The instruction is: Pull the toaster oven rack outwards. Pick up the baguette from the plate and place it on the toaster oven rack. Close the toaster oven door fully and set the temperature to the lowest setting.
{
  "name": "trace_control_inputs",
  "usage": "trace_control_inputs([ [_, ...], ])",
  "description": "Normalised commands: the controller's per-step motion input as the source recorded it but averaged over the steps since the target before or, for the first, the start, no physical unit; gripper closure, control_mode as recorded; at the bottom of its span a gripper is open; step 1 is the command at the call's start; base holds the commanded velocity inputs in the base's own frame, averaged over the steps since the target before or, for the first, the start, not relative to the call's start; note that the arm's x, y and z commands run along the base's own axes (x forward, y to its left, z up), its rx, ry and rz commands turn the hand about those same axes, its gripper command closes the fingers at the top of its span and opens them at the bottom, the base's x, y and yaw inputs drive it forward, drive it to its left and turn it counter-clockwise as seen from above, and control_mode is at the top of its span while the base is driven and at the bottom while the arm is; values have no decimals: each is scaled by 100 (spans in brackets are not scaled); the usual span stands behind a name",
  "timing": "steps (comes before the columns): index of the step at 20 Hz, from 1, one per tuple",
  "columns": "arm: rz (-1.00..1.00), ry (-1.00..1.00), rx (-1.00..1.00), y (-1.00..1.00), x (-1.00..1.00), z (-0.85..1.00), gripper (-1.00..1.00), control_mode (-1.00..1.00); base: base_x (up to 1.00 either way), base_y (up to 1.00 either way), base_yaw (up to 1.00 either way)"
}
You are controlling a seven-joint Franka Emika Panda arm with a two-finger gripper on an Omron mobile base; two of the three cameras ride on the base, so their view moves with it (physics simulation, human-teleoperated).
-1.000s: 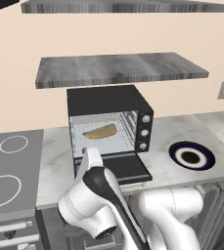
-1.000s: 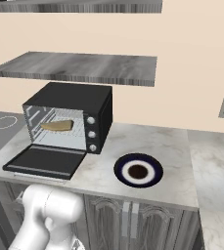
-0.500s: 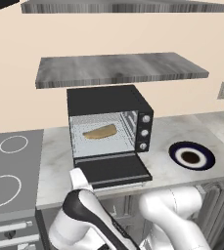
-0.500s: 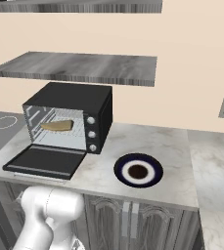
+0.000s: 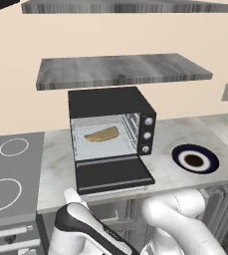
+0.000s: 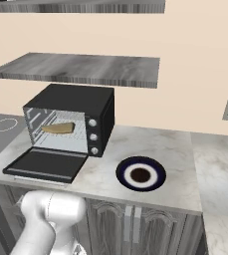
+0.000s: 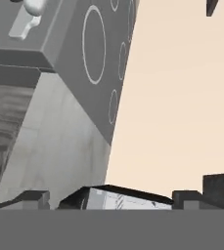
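Note:
The toaster oven (image 5: 110,124) stands on the counter with its black toaster oven door (image 5: 113,174) folded down flat. Inside, the tan baguette (image 5: 102,134) lies on the wire toaster oven rack (image 5: 105,146); it also shows as the baguette (image 6: 59,128) from the other side. The plate (image 5: 195,160) sits bare to the oven's right. The temperature knob (image 5: 148,121) tops the knob column. My gripper (image 7: 108,199) is open, fingertips (image 7: 33,197) far apart with nothing between them, low by the counter front near the stove.
A grey stove top (image 5: 11,169) with burner rings adjoins the counter's left end. A grey shelf (image 5: 120,69) hangs just above the oven. My white arm (image 5: 85,229) bends low before the cabinet fronts under the open door.
My arm has sunk from in front of the open door to below the counter edge. The door, the baguette and the plate have not moved.

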Motion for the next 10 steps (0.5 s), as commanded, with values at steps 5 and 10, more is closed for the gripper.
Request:
trace_control_inputs([
  [5, 7, 4, -66, 0, 18, 16, -100, -100, 0, 0, 0],
  [10, 5, -10, -64, 21, 4, 11, -100, -100, 0, 0, 0],
])
